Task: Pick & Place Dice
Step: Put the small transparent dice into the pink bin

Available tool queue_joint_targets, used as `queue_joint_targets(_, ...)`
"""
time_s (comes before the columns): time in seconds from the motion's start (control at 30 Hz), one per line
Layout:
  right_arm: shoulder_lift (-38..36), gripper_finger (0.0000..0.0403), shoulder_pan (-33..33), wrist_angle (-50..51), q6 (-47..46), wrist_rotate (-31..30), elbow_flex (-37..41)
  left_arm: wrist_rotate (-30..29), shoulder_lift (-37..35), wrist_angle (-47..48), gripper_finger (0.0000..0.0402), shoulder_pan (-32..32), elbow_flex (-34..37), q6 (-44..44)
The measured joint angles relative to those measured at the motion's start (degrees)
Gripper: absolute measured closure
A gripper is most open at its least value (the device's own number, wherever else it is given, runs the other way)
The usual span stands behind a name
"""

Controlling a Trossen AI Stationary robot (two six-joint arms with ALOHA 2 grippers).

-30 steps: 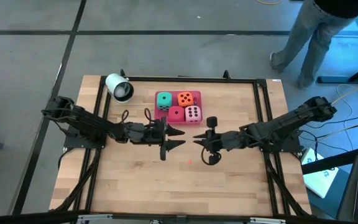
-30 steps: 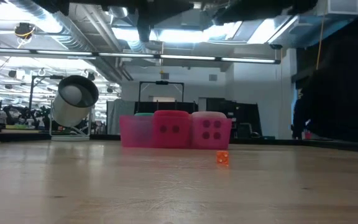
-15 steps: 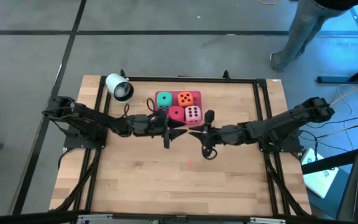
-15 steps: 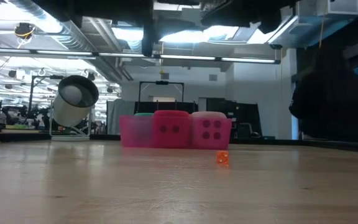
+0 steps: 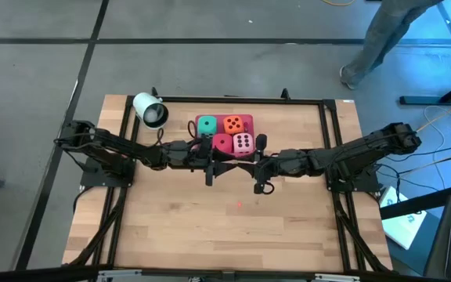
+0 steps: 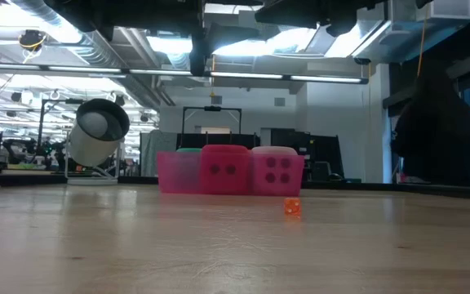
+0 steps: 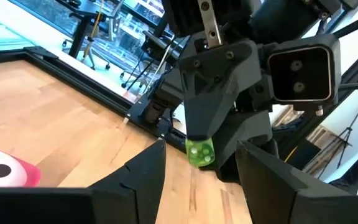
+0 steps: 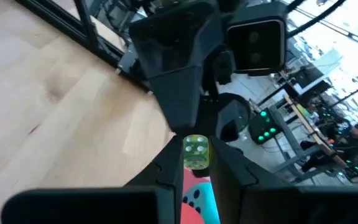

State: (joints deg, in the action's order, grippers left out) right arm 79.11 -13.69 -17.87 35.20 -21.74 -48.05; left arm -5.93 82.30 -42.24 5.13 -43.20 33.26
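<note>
Four soft dice sit in a pink tray (image 5: 220, 117) at the far middle: teal (image 5: 207, 125), orange (image 5: 234, 124), red (image 5: 221, 144) and pale pink (image 5: 243, 142). Just in front of the tray my two grippers meet tip to tip above the table. My right gripper (image 8: 196, 163) is shut on a small translucent green die (image 8: 196, 152). My left gripper (image 7: 197, 180) is open; its fingers stand on either side of the green die (image 7: 200, 152) without touching it. A tiny orange die (image 6: 292, 207) lies on the bare wood nearer the front. My right gripper pinches the small green die by two opposite faces (image 8: 196, 154) between its two fingers, at their free ends. The fingers come about level from the table's right side. The die is lifted clear of the table, between my left gripper's open fingers.
A white cup-like cylinder (image 5: 150, 110) lies on its side at the far left, beside the tray. A black frame (image 5: 327, 125) runs around the wooden tabletop. A person (image 5: 382, 43) stands beyond the far right corner. Bare wood lies toward the near edge.
Both grippers have moved toward the table's far edge, nearer the tray, and closed in on each other until their tips meet. Both wrists have rolled. The right gripper has kept the green die throughout; neither gap has changed.
</note>
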Motion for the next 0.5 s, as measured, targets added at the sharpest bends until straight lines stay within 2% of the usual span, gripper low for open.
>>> queue_joint_targets(0.27,0.78,0.0346,0.04,-0.16,0.22,2.85,-0.02,0.0,0.0,-0.83,0.0213,0.0,0.0,0.02)
queue_joint_targets(0.5,3.36,0.0346,0.08,-2.81,1.64,1.79,-0.02,0.14,0.0,-1.27,0.0227,0.02,0.0,0.7)
